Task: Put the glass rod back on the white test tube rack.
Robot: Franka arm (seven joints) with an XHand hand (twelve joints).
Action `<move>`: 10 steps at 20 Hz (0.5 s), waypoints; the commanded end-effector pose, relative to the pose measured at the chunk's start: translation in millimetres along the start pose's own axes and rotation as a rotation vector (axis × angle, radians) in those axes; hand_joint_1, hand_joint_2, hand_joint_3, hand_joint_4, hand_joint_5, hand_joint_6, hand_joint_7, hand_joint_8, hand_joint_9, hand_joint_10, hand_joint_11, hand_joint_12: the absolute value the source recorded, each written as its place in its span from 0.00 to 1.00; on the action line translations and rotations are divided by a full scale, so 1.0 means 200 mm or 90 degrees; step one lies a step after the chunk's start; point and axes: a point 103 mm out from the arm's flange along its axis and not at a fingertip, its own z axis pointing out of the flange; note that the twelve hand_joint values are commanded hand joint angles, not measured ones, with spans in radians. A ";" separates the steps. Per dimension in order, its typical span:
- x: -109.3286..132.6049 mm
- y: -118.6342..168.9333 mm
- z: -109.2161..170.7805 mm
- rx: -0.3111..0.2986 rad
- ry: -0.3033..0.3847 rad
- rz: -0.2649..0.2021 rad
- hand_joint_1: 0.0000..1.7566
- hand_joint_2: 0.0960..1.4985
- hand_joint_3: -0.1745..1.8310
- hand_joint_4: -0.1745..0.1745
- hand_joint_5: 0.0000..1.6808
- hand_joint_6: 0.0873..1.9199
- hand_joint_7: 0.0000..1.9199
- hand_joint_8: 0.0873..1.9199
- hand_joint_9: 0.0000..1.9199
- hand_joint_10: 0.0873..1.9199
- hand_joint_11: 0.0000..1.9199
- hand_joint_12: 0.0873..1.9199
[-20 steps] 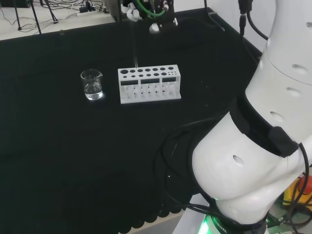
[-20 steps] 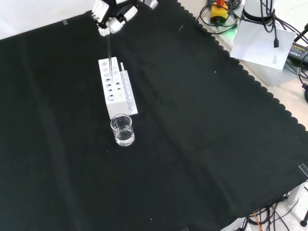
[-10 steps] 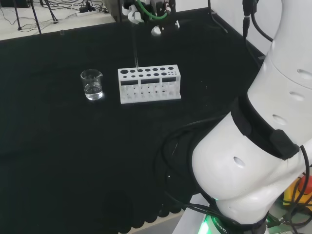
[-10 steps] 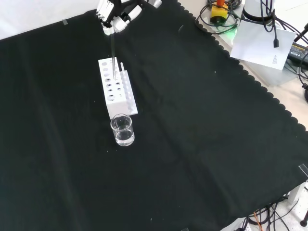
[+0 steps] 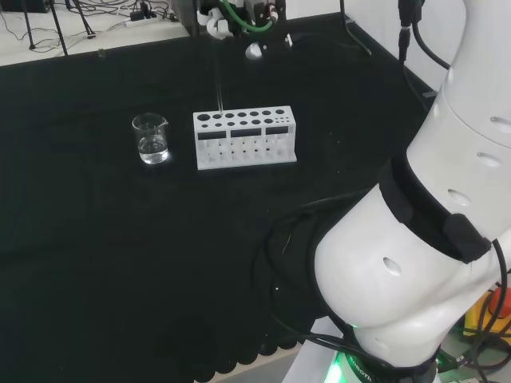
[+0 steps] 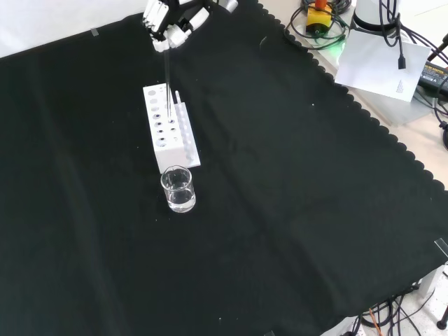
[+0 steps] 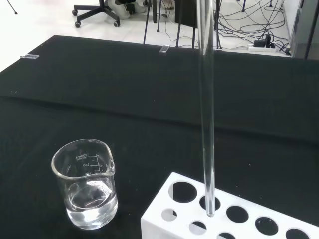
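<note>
While the hand (image 6: 170,19) keeps its fingers pinched on the glass rod (image 7: 206,109), it has shifted slightly along the white rack (image 6: 166,126). The rod's tip now hangs just over a hole, so lowering looks next.

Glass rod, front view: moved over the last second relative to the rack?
Yes. The glass rod, held by the hand, has shifted slightly right across the white test tube rack.

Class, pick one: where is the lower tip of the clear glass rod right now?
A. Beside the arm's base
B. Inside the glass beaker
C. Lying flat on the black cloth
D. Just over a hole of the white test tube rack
D: the wrist view shows the clear glass rod upright, its tip at a hole in the white test tube rack, apart from the glass beaker.
</note>
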 end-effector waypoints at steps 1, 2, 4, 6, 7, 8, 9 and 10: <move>0.02 0.03 0.04 0.005 0.001 0.001 0.77 0.81 0.09 0.00 0.42 0.46 0.37 0.73 0.42 0.85 0.78 0.49; 0.02 0.03 0.05 0.006 0.002 0.003 0.78 0.79 0.07 0.00 0.49 0.37 0.42 0.67 0.47 0.79 0.79 0.48; 0.02 0.04 0.05 0.006 -0.001 0.005 0.80 0.76 0.02 0.00 0.61 0.19 0.50 0.57 0.55 0.68 0.80 0.45; 0.01 0.04 0.06 0.008 0.001 0.004 0.80 0.75 0.00 0.00 0.68 0.09 0.53 0.52 0.58 0.64 0.81 0.43; 0.01 0.04 0.06 0.009 0.001 0.005 0.79 0.76 0.03 0.00 0.61 0.19 0.49 0.57 0.54 0.69 0.80 0.44; 0.00 0.04 0.07 0.010 0.000 0.006 0.79 0.76 0.03 0.00 0.61 0.20 0.49 0.57 0.54 0.69 0.81 0.43; 0.00 0.04 0.07 0.011 -0.002 0.007 0.80 0.76 0.02 0.00 0.63 0.16 0.50 0.55 0.56 0.67 0.81 0.43; 0.00 0.05 0.08 0.008 0.003 0.000 0.80 0.75 0.01 0.00 0.66 0.12 0.52 0.53 0.58 0.65 0.81 0.43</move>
